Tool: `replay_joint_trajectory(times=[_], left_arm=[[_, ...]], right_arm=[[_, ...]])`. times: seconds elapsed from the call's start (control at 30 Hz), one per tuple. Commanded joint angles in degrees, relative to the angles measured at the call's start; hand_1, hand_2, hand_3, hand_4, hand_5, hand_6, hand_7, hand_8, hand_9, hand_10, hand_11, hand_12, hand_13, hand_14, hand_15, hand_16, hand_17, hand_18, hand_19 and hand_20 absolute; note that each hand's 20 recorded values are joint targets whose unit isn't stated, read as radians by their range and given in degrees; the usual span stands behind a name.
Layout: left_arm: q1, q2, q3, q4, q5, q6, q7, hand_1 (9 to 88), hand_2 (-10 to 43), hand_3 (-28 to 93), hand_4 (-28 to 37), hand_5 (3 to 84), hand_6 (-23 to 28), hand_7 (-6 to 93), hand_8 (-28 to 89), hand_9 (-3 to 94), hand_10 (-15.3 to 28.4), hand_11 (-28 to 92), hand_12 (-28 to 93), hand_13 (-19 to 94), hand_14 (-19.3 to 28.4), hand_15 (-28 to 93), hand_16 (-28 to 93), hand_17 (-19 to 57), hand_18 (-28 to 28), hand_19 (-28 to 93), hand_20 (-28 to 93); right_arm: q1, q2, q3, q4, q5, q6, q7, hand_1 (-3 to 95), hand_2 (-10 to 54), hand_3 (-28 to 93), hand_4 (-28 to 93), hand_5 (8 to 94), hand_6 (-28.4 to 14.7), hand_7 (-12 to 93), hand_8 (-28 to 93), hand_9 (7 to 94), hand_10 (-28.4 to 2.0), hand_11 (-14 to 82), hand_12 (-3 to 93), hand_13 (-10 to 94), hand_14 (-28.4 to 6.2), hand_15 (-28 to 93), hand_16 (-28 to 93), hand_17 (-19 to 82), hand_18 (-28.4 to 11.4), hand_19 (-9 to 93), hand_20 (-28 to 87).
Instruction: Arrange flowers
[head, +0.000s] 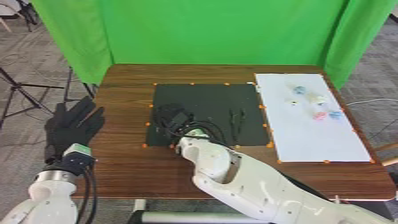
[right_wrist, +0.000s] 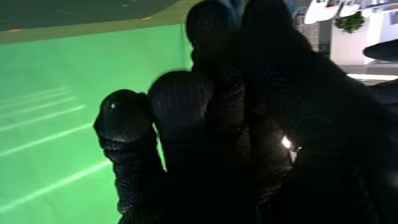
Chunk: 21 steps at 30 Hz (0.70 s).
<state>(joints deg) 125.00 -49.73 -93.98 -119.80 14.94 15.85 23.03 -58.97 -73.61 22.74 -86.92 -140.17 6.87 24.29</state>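
Note:
Above the black mat (head: 205, 92), my right hand (head: 175, 117) is over the mat's left half. In the right wrist view the black glove of my right hand (right_wrist: 231, 135) has its fingers curled and is nearly closed; a bluish patch between two fingers cannot be identified. Two thin dark items (head: 237, 122) lie on the mat to the hand's right. My left hand (head: 73, 125) is at the table's left edge with straight fingers. On the white sheet (head: 311, 142) are small flowers: a light blue one (head: 299, 90), a pink one (head: 320, 116), another blue one (head: 336, 115) and pale ones (head: 321, 100).
Orange markers line the black mat and the white sheet on the brown wooden table (head: 124, 165). A green curtain (head: 213, 32) hangs behind the table's far edge. Dark cables loop around the right wrist, and the right forearm crosses the table's front edge.

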Motion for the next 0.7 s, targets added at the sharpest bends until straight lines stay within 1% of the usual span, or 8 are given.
replay_joint_trajectory(times=[0.03,0.27,0.4,0.43,0.47,0.57,0.63,0.7], left_arm=[[0.2,-0.41,-0.48,-0.06,0.69,-0.3,-1.37,28.3,12.7,68,-28.3,38.3,8.3,15.1,-10,27.8,13.4,29,10,21,14.6,42,-9,-6.2,13.5,35,10],[0.5,-0.62,-0.8,-0.19,0.93,-0.3,-1.99,28.3,12.7,68,-28.3,38.4,8.3,15.2,-10,28.1,13.4,29,10,21,14.6,43,-9,-6.2,13.4,35,10],[0.9,-0.64,-0.98,-0.26,0.96,-0.46,-1.68,28.4,12.3,68,-28.3,38.4,8.3,15.2,-10,28.1,13.4,29,10,22,14.5,43,-9,-6.2,13.4,35,10],[0.5,-0.71,-0.89,-0.08,1.09,-0.56,-2.01,28.4,12.2,68,-28.3,38.3,8.3,15.2,-10,28.1,13.4,29,10,22,14.6,43,-9,-6.2,13.4,35,10],[0.5,-0.58,-0.75,-0.09,0.85,-0.51,-1.6,28.4,12.1,69,-28.3,38.3,8.3,15.2,-10,28.1,13.4,29,10,22,14.5,43,-9,-6.2,13.4,35,10],[0.3,-0.68,-0.58,0.03,0.97,-0.63,-1.79,28.5,11.8,69,-28.3,38.2,8.3,15.2,-10,28.0,13.4,29,10,21,14.5,42,-9,-6.2,13.4,34,10],[0.2,-0.75,-0.46,-0.04,0.56,-0.02,-1.5,28.6,11.7,69,-28.3,37.5,8.3,14.8,-10,27.7,13.3,28,10,21,14.5,42,-9,-6.2,13.4,34,10],[0.4,-0.67,-0.55,-0.02,0.62,-0.29,-1.4,28.7,11.2,69,-28.3,35.8,8.0,15.1,-10,27.2,13.2,28,10,21,14.5,42,-9,-6.2,13.4,34,10]], right_arm=[[-0.8,-0.3,-0.1,-0.7,1.0,1.4,3.0,58.2,-9.5,70,-28,71.0,-1.1,37,4,80.8,-9.7,17.2,47.5,68,-10.6,66,45,44,-20.9,91,36],[-1.4,-0.1,0.2,-2.2,1.0,1.5,3.1,56.1,-9.5,68,-28,68.0,-1.9,33,1,79.3,-10.1,16.3,46.2,67,-11.6,67,42,44,-21.1,91,34],[-1.6,0.0,0.3,-3.1,1.1,1.1,3.4,56.2,-9.5,68,-28,67.8,-1.8,32,1,79.0,-10.1,16.2,45.8,67,-11.6,68,41,44,-21.2,91,34],[-1.6,0.1,0.3,-3.2,1.0,1.2,3.7,55.8,-9.5,68,-28,67.8,-1.8,32,1,78.9,-10.1,16.3,45.7,67,-11.7,68,40,44,-21.2,91,34],[-1.4,0.1,0.1,-3.2,1.0,1.6,3.7,55.4,-9.5,67,-28,67.7,-1.7,31,1,78.8,-10.2,16.3,45.7,67,-11.8,69,39,44,-21.3,91,34],[-1.6,0.2,0.5,-3.7,1.3,1.8,4.5,52.6,-9.5,69,-28,67.4,-1.7,29,0,77.1,-10.9,19.7,42.8,67,-11.9,69,38,43,-21.3,91,34],[-1.5,0.1,0.8,-3.8,1.0,1.9,4.6,51.0,-9.5,70,-28,66.5,-1.4,27,-6,76.1,-11.3,22.0,41.2,67,-12.0,69,38,43,-21.4,91,34],[-1.4,0.2,0.7,-3.9,0.6,1.6,4.7,48.7,-9.5,72,-28,65.4,-1.6,26,-13,74.5,-12.2,25.8,37.7,67,-12.0,69,38,43,-21.5,91,33]])
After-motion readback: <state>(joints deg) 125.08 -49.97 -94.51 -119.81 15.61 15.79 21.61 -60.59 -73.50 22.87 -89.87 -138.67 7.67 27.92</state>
